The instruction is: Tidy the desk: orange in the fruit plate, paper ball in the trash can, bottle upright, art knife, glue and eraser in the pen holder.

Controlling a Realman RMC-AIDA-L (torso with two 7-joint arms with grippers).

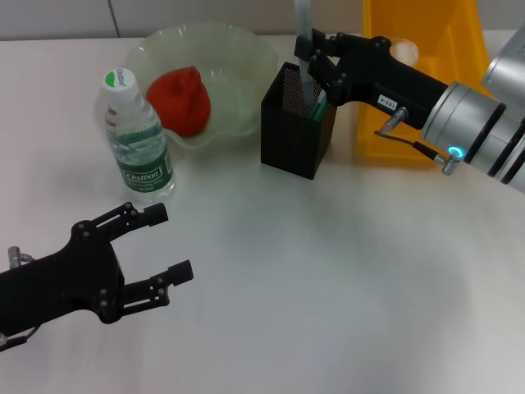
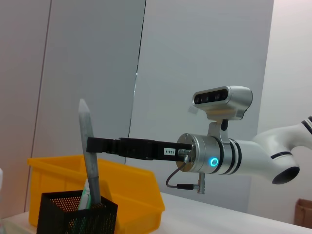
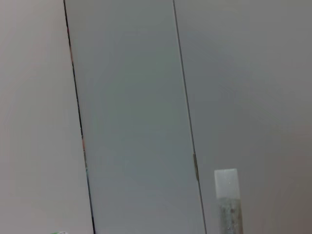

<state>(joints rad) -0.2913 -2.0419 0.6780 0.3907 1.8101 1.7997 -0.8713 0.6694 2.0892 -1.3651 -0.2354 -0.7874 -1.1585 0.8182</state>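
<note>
Right claw (image 1: 310, 59) pinching grey knife (image 1: 303, 49) standing in holder (image 1: 297, 123); left claw (image 1: 168, 243) spread above table (image 1: 328, 279).

A plain white table (image 1: 328, 287) fills most of the head view. Pale grey wall panels (image 3: 131, 97) with thin dark vertical seams stand behind.

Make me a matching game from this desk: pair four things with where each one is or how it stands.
Things:
1. orange
2. bottle
3. right hand
4. left hand

Places or states:
A. over the pen holder, at a grey stick
B. in the fruit plate
C. open, low above bare table
D. upright beside the plate

Pairs: 1-B, 2-D, 3-A, 4-C
</note>
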